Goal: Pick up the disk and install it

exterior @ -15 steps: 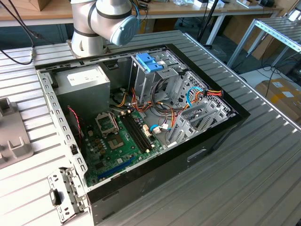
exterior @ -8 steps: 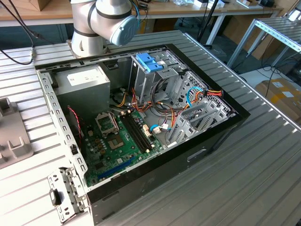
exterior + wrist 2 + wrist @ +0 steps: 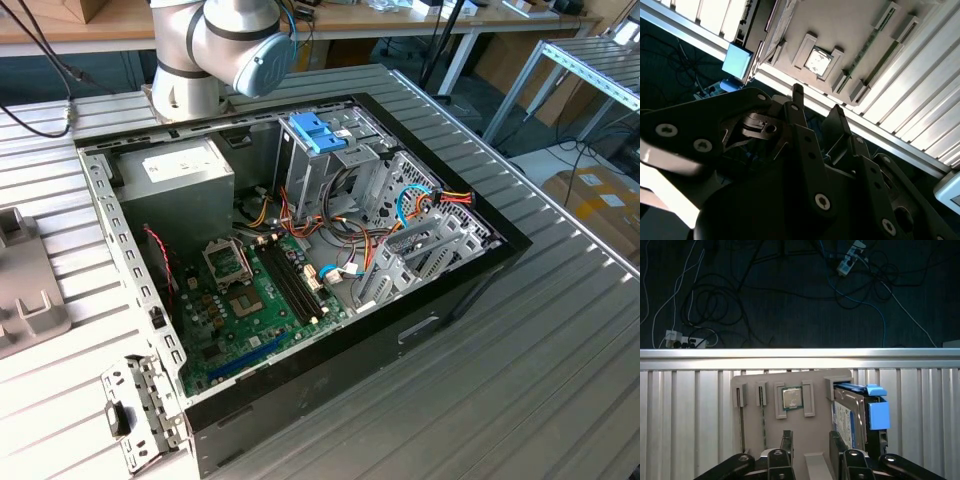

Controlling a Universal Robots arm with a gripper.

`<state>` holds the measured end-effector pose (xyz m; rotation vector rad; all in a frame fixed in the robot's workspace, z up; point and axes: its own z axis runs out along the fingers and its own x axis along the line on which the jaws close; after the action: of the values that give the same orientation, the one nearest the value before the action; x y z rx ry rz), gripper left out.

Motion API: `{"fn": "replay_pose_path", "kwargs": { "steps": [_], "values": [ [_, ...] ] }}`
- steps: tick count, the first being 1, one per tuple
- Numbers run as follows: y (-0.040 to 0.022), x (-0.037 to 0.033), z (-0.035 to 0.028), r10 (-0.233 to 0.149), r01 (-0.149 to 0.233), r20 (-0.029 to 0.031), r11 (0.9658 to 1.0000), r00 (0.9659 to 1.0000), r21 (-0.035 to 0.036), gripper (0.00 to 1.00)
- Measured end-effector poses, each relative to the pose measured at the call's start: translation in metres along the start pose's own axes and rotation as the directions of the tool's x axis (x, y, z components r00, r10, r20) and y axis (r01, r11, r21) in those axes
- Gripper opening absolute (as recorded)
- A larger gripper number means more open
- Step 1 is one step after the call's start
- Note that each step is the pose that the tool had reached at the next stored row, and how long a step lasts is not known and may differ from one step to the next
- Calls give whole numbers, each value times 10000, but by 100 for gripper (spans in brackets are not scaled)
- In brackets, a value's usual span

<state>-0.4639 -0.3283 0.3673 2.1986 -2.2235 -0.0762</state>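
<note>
Exterior view, by descending size:

1. Table [image 3: 560, 380]: ribbed aluminium, carrying all below.
2. Case [image 3: 440, 310]: black, side open, lying flat mid-table.
3. Arm [image 3: 225, 45]: grey base joint stood behind the case's far corner.
4. Power supply [image 3: 175, 175]: grey box in the case's far corner towards the exterior view's left.
5. Motherboard [image 3: 250, 300]: green, on the case floor, with loose wires [image 3: 345, 235] crossing between it and the cage.
6. Cage [image 3: 420, 240]: perforated metal, at the case's side towards the exterior view's right; a blue tab [image 3: 318, 130] sat atop the metal bay behind it.

First wrist view:

7. Holder [image 3: 790, 425]: grey slotted plate at the table's edge, with cables [image 3: 705, 315] on the dark floor beyond.
8. Disk [image 3: 850, 420]: stood on edge in the holder's end slot, blue rails outward, not yet lifted.
9. Gripper [image 3: 811, 442]: poised over the holder, jaws apart with the holder's bare face between them. One finger [image 3: 836, 442] was just beside the disk's labelled face, so the disk lay outside the gap.
10. Chip [image 3: 791, 398]: square, seated in a holder recess, near the disk.
</note>
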Motion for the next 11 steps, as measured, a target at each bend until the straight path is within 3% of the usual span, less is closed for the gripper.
{"fn": "replay_pose_path", "kwargs": {
  "steps": [11],
  "values": [
    [-3, -16, 17, 1, -1, -1, 10000, 10000, -3, 42]
  ]
}}
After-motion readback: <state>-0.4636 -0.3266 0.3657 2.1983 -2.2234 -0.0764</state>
